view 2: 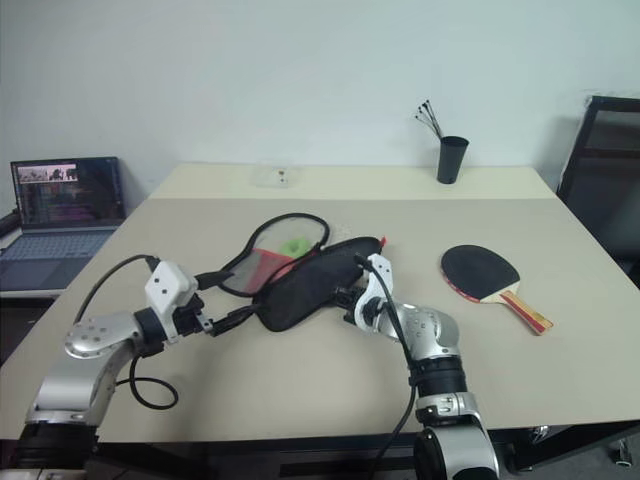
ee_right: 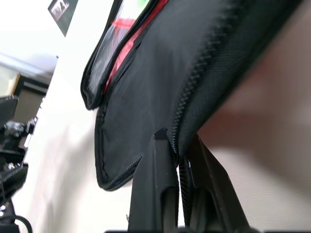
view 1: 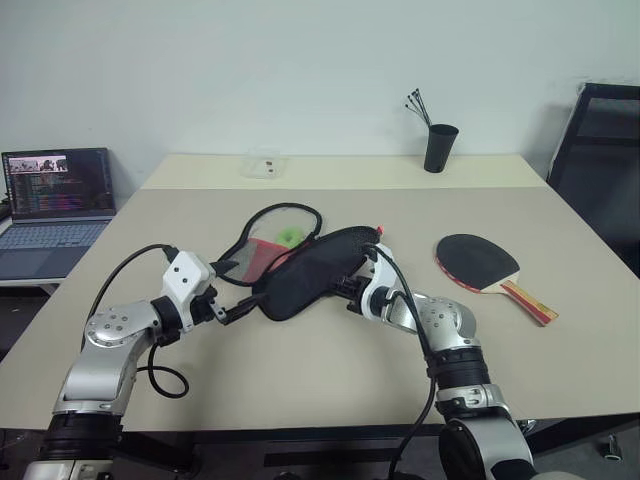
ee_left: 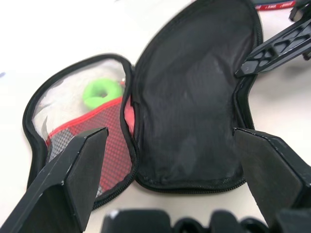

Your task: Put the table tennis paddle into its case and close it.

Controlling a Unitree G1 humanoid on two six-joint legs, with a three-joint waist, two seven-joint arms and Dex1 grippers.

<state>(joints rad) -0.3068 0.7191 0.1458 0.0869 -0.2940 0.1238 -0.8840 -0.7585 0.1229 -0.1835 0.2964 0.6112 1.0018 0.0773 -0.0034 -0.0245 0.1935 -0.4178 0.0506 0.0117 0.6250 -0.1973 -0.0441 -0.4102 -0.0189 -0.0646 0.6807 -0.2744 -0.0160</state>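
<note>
The case [view 1: 310, 270] lies unzipped and spread open mid-table: a mesh and red half with a lime-green ring [ee_left: 102, 92] inside, and a plain black half [ee_left: 194, 97]. My right gripper [ee_right: 177, 155] is shut on the zipper edge of the black half, at its right side [view 1: 347, 288]. Just off the case's near-left end, my left gripper [view 1: 240, 312] stands open, its fingers [ee_left: 73, 170] spread wide and holding nothing. The table tennis paddle [view 1: 480, 262] lies flat to the right of the case, black face up, handle toward the near right.
An open laptop [view 1: 55, 205] sits on a side desk to the left. A black cup with pens [view 1: 440, 147] and a clear plastic box [view 1: 264, 163] stand at the table's far side. A black chair [view 1: 600, 170] is at the right.
</note>
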